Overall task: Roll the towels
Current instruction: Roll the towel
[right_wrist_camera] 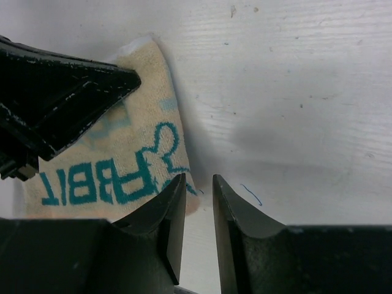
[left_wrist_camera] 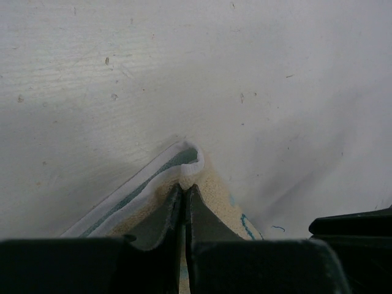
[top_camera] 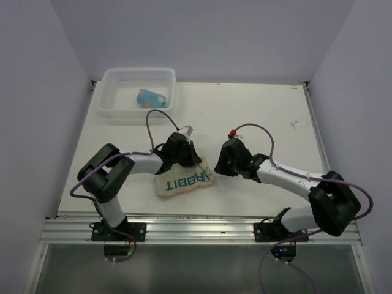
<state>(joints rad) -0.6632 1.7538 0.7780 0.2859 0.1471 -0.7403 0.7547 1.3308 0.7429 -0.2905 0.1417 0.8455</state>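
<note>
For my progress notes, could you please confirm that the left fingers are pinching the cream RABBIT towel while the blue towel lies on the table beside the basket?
Not quite: the blue towel lies inside the white basket, not beside it, as the top external view shows. The rest holds: the left fingers are pinching the cream RABBIT towel.

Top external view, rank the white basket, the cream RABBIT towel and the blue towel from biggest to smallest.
1. white basket
2. cream RABBIT towel, partly covered
3. blue towel, bunched inside the basket
</note>
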